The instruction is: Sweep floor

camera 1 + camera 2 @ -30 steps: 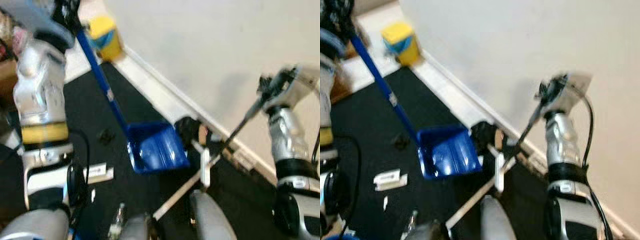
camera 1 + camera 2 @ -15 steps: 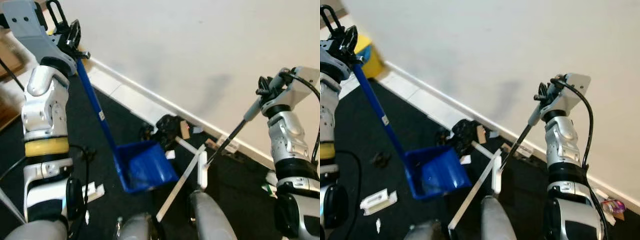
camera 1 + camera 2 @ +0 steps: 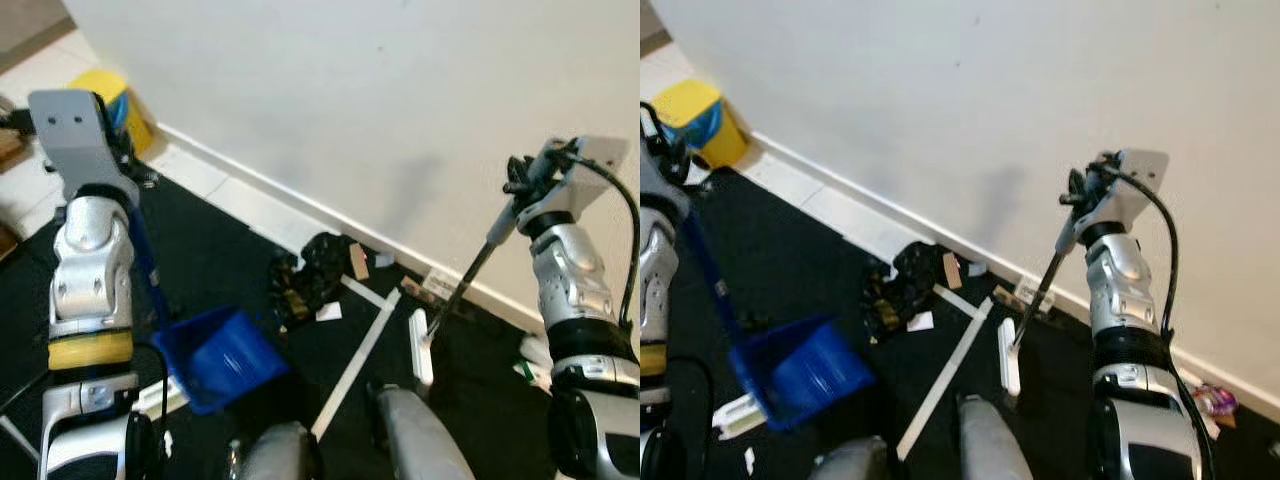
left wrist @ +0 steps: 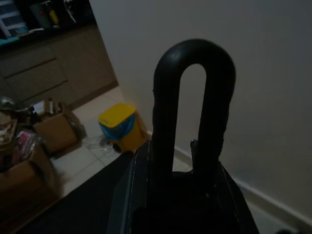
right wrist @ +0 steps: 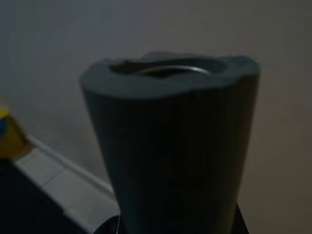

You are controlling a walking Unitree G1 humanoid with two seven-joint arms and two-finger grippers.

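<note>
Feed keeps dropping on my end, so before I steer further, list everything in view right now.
Dustpan: one, blue, long blue handle, on the black floor at the robot's left.
Broom: one, white head, dark handle, on the floor near the wall.
Debris pile: one, black mixed with scraps, by the baseboard.
White strip: one, lying diagonally on the floor.
Bin: one, yellow and blue, far left by the wall.
Left claw: at the dustpan handle's top.
Right claw: at the broom handle's top.

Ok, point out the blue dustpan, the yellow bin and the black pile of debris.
blue dustpan [image 3: 222, 358]: left eye view, on its scoop.
yellow bin [image 3: 697, 120]: right eye view, on its lid and front.
black pile of debris [image 3: 312, 272]: left eye view, at its middle.
</note>
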